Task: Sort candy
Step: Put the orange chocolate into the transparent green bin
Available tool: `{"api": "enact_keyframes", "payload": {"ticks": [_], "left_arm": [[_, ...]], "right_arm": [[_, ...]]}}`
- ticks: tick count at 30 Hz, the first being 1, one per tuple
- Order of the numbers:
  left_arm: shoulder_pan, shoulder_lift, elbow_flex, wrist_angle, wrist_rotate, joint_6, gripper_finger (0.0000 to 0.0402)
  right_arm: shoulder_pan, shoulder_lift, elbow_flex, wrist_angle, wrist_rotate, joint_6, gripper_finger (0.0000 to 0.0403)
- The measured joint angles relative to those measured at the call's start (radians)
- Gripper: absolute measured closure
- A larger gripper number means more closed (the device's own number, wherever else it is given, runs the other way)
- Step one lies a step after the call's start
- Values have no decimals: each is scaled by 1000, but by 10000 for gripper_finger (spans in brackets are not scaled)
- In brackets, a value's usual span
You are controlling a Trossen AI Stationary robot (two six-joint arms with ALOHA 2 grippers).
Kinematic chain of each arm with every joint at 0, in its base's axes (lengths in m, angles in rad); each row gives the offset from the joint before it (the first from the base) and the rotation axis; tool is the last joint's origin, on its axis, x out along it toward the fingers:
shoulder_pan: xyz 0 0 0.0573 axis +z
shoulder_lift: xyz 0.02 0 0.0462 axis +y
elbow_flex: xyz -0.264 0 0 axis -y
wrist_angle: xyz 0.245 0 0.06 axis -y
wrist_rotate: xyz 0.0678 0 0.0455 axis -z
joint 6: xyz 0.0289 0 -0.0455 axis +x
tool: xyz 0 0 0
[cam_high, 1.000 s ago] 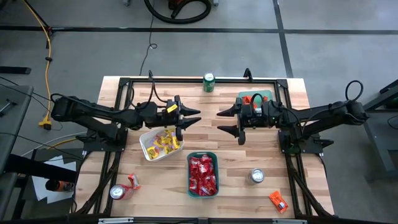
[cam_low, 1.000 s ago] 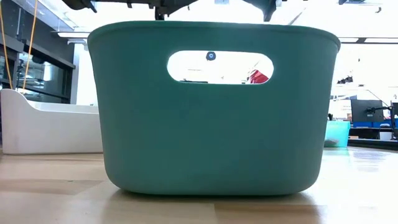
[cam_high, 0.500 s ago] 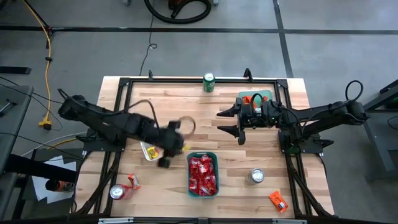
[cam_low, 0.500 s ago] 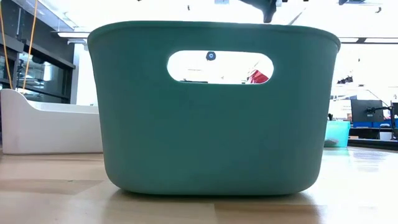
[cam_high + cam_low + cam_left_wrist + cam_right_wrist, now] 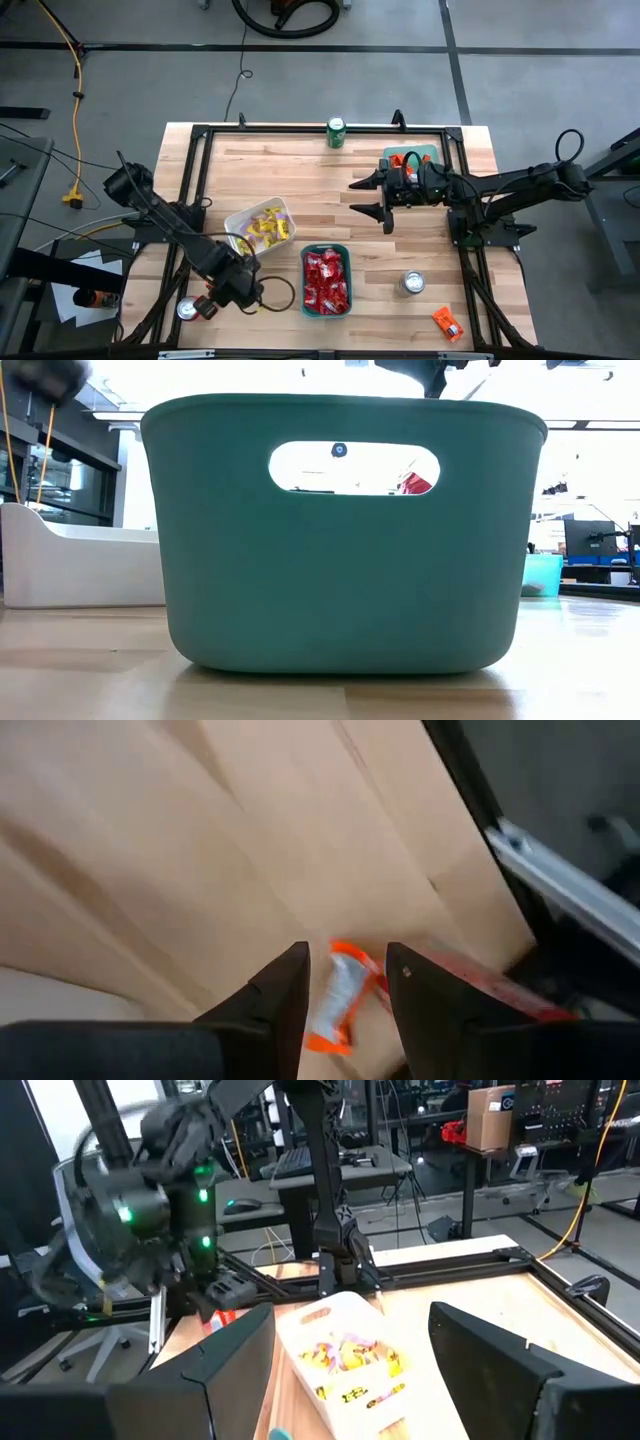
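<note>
tray left of bin, candy in both | can at far edge | can right of bin | left gripper near front-left corner

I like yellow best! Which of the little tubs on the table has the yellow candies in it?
The white plastic tub, left of the teal tub. It holds the yellow wrapped candies; the teal one is full of red wrapped candies.

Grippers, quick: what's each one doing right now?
Left gripper: open, empty, above an orange candy.
Right gripper: open, empty, hovering mid-table.
</note>
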Motion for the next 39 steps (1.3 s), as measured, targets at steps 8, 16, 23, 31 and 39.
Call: {"api": "enact_keyframes", "payload": {"ticks": [8,16,23,31,39], "left_arm": [[54,104,-106,4,162,-9,279],[125,216,-141,-20,231,-108,279],[107,223,-142,-33,230,-82,279],[93,161,-121,-116,106,8,279],[99,28,-122,-130,60,-205,279]], "right_arm": [[0,0,0,-21,0,1,144],[0,0,0,-21,0,1,144],[0,0,0,-25,0,2,144],[0,0,0,-32,0,-1,144],[0,0,0,-48,1,1,144]]}}
